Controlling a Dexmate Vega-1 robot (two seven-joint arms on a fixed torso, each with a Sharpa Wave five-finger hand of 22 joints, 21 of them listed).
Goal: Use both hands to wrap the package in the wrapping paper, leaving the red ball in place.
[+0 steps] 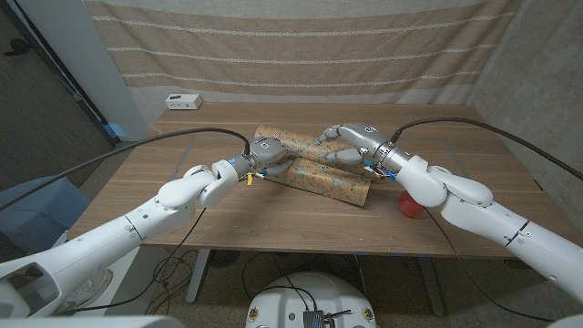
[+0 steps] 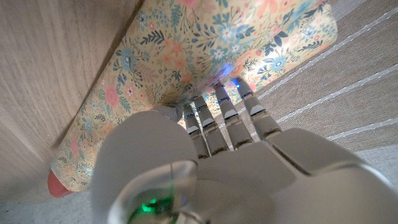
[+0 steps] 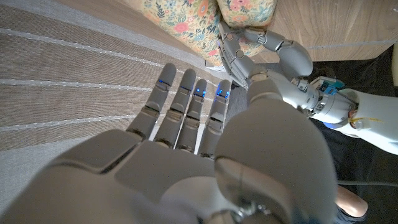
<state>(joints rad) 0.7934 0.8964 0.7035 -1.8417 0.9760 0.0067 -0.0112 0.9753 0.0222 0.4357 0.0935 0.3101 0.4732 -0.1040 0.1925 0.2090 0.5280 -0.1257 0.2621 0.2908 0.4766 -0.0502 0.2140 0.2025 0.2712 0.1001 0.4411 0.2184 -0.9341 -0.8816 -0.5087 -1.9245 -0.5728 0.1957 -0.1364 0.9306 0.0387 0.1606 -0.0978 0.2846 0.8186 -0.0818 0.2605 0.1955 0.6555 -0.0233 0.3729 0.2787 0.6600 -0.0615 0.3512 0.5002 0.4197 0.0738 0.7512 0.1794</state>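
Probably light, stiff pkg [image 1: 319, 167] at frame centre under thin crease-prone floral paper [image 2: 186, 56], left hand [image 1: 267, 153] pressing it, right hand [image 1: 351, 141] spread on top; best pinched at loose edges, away from red ball [image 1: 410, 206].

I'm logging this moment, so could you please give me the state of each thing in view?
Wrapping paper: folded over the package, lying on the table.
Left hand: fingers pressing on the paper.
Right hand: above the paper, fingers stretched out, holding nothing.
Red ball: on the table by the right arm, partly hidden.
White box: at the table's far edge.
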